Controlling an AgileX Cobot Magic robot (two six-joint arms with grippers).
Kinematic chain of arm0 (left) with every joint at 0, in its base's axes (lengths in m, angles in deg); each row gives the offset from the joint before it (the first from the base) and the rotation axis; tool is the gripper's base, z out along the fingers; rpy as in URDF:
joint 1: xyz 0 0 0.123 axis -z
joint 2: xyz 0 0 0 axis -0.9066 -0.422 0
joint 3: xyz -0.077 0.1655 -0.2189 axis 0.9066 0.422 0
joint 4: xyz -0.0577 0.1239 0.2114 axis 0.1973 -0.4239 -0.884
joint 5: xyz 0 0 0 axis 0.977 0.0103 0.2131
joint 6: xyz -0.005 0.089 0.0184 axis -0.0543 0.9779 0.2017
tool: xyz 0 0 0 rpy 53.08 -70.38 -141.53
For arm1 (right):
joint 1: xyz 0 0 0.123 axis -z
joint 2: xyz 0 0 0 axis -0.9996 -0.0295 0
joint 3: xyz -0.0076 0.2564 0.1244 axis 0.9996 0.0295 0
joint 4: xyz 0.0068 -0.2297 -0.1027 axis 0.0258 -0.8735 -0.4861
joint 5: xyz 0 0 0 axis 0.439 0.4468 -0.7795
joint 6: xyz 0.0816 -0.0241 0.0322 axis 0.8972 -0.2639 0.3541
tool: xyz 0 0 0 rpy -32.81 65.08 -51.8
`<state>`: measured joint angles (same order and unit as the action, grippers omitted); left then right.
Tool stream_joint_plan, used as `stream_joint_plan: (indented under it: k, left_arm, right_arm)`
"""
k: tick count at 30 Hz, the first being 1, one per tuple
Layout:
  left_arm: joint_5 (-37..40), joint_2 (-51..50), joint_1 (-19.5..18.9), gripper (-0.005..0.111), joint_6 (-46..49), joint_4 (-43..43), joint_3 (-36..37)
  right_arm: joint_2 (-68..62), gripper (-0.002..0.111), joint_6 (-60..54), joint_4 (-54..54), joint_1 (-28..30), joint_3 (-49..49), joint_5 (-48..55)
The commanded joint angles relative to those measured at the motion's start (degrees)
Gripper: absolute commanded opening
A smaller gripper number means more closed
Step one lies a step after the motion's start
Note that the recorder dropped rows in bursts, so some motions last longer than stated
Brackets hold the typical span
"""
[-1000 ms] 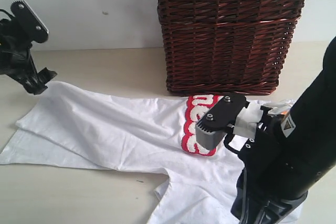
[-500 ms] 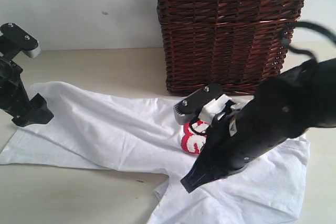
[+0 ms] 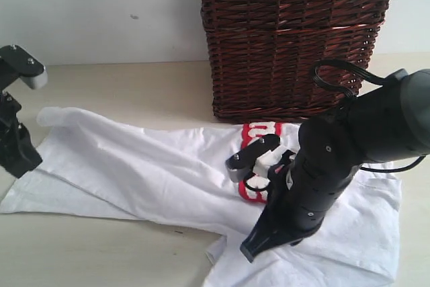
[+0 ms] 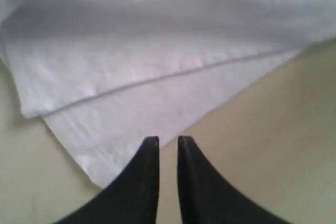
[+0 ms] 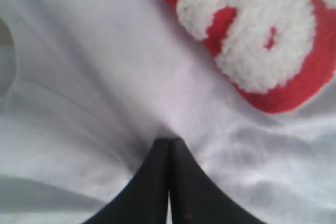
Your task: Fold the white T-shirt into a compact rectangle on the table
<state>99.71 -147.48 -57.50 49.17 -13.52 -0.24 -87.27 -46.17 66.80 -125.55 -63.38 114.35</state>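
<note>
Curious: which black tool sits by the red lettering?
The right black tool: it presses on the white cotton T-shirt beside the red-outlined lettering; the left tool faces plain fabric.

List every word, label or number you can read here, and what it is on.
Fuzzy white, red-outlined lettering on the white T-shirt: folded over and partly hidden, no whole word readable.
On the wicker basket and the table: no text at all.

Table (image 3: 134, 85): wide, pale beige, matte. Bearing: one white T-shirt (image 3: 148, 166), spread out and rumpled, partly doubled over itself, red-outlined lettering (image 3: 259, 130) showing; one dark wicker basket (image 3: 289, 45), upright, just behind the shirt.
</note>
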Motion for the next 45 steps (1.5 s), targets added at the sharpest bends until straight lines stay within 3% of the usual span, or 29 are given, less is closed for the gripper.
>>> stream_joint_plan:
  k: [1,5,8,12,15,23,26,35,38,45]
  left_arm:
    - [10.3,0.6,0.5,0.024,4.8,0.8,-0.1]
    - [11.5,1.2,3.4,0.059,8.1,0.8,2.3]
    - [10.7,1.3,6.8,0.071,12.4,0.6,5.1]
    - [3.6,1.3,10.8,0.07,18.1,-0.2,9.2]
    - [-7.5,1.4,12.6,0.07,19.2,-5.3,11.5]
    - [-34.2,-1.1,12.1,0.07,25.1,-25.2,18.5]
    - [-38.2,-4.4,11.5,0.07,25.3,-29.6,18.8]
    - [-48.6,-11.6,10.3,0.07,26.0,-29.7,18.8]
    - [-49.5,-12.5,10.3,0.061,26.0,-29.7,18.8]
    - [-44.2,-13.0,10.3,0.016,26.0,-29.7,18.8]
  right_arm:
    - [2.5,0.0,-3.1,1.0,0.4,4.0,15.0]
    - [8.2,0.0,-4.7,2.5,0.4,7.2,18.2]
    - [12.4,0.0,-4.5,2.5,0.4,7.6,18.4]
    - [18.2,0.0,-4.9,2.4,0.4,7.5,19.3]
    - [23.1,0.0,-5.3,2.4,0.4,7.5,19.3]
    - [33.2,0.0,-6.4,2.4,0.4,7.5,19.1]
    - [34.9,0.0,-6.5,2.4,0.4,7.5,19.1]
    - [35.3,0.0,-6.5,2.4,0.3,7.5,19.3]
    - [35.3,0.0,-6.5,2.4,0.3,7.5,19.4]
    - [35.3,0.0,-6.5,2.4,0.3,7.5,19.4]
